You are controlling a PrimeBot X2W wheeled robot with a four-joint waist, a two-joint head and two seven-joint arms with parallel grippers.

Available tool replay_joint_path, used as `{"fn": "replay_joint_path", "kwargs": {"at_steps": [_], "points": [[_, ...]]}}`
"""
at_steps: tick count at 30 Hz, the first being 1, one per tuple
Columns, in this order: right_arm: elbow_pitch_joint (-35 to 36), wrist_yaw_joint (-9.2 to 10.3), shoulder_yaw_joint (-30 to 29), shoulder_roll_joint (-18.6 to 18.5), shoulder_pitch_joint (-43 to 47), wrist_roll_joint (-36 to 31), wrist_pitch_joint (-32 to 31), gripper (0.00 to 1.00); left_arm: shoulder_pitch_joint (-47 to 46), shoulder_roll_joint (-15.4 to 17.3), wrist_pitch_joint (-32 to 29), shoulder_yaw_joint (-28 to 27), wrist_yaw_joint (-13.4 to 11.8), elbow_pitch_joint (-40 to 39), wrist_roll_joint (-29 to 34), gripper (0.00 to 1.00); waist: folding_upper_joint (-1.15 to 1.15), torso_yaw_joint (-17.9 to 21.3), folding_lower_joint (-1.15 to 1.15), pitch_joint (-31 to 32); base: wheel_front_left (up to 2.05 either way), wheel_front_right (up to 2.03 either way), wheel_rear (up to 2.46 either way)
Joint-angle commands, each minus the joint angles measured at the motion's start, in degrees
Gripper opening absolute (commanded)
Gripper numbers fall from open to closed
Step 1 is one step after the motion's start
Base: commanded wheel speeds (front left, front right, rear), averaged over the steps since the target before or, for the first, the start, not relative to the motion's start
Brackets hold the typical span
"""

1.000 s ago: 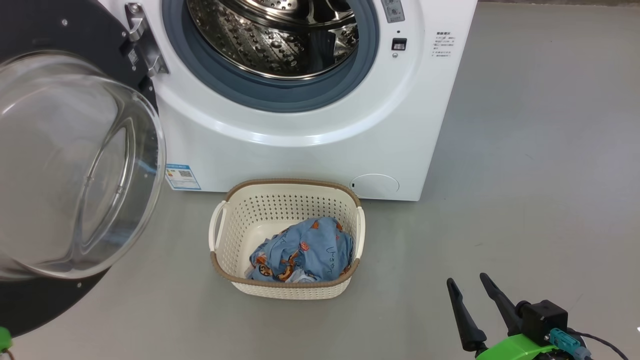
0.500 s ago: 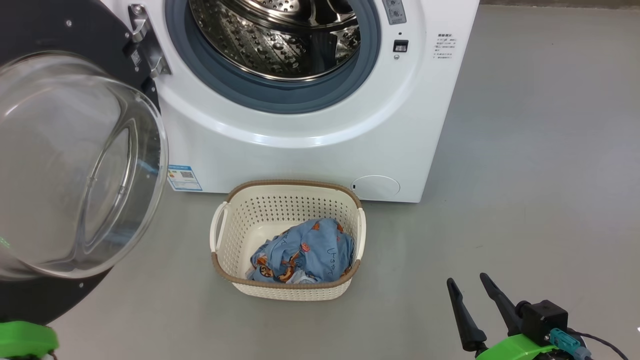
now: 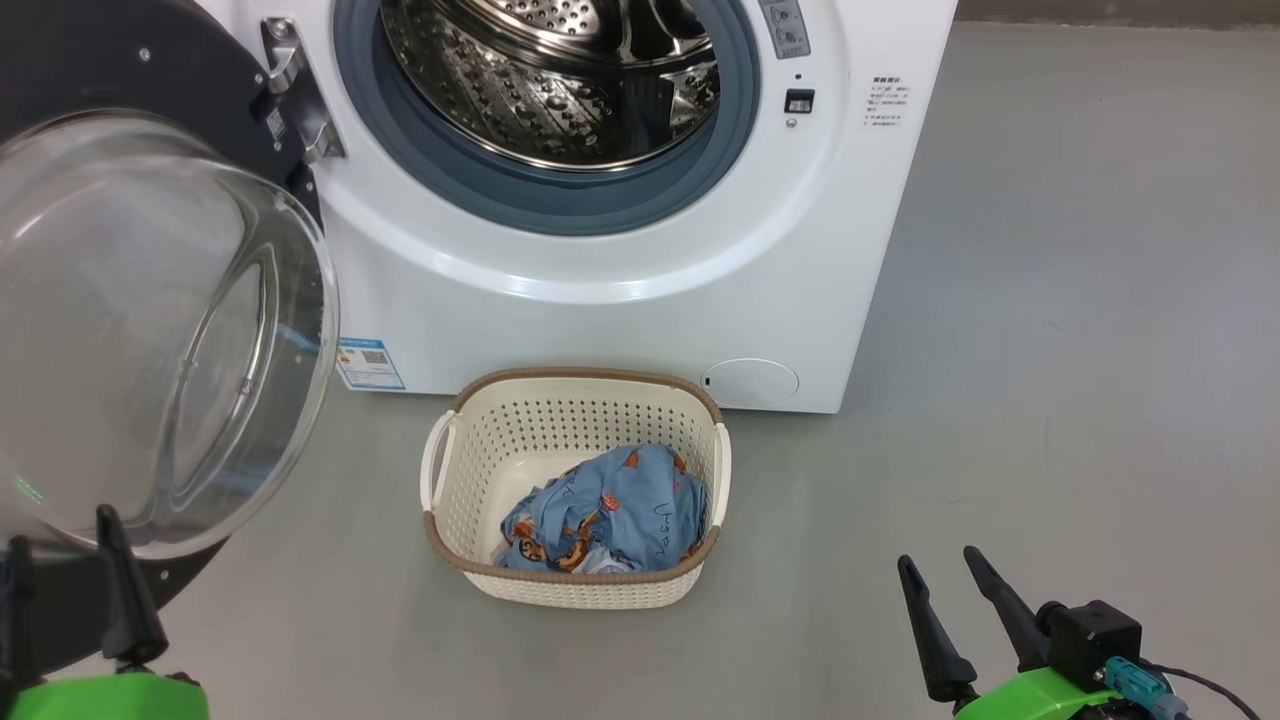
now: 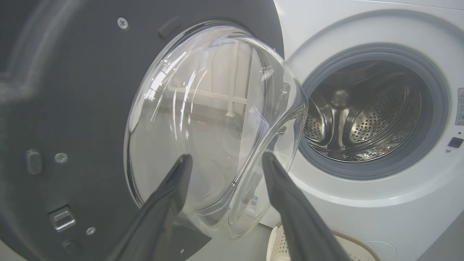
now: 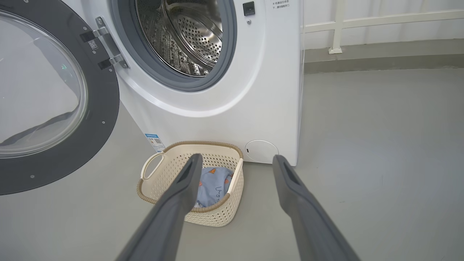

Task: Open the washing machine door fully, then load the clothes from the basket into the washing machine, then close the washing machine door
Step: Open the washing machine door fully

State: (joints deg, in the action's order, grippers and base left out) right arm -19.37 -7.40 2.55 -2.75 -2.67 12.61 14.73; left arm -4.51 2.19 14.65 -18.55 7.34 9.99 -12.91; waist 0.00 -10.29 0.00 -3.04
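Left gripper (image 4: 225, 156) — fingers spread wide, holding nothing — points at the washing machine door (image 4: 72, 108), close ahead.

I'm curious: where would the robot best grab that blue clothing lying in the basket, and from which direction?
Pinch the raised, crumpled fold at the top of the clothes, coming straight down from above. The basket walls ring the bundle on every side, leaving the open top as the likely way in, and the bunched fabric offers a soft ridge to close on.
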Motion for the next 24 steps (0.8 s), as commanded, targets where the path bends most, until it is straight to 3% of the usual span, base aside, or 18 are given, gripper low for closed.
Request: {"fn": "replay_joint_path", "kwargs": {"at_steps": [1,17,24], "points": [[1.1,-0.09,1.2,-0.1,-1.6,0.1,0.3,1.0,-0.4,1.2,0.3,-1.2,0.1,-1.9,-0.3,1.0,0.0,0.0,0.0,0.1,0.0,0.0,0.0],[3.5,-0.09,1.4,-0.1,-0.6,-1.0,0.3,1.0,4.7,1.7,0.3,8.8,0.1,-4.9,-1.0,1.0,0.0,3.6,0.0,1.7,0.0,0.0,0.0],[5.6,-0.09,1.7,-0.1,-0.3,-3.1,0.3,1.0,5.9,2.2,0.3,9.5,0.1,-4.8,-0.6,1.0,0.0,6.6,0.0,2.0,0.0,0.0,0.0]]}}
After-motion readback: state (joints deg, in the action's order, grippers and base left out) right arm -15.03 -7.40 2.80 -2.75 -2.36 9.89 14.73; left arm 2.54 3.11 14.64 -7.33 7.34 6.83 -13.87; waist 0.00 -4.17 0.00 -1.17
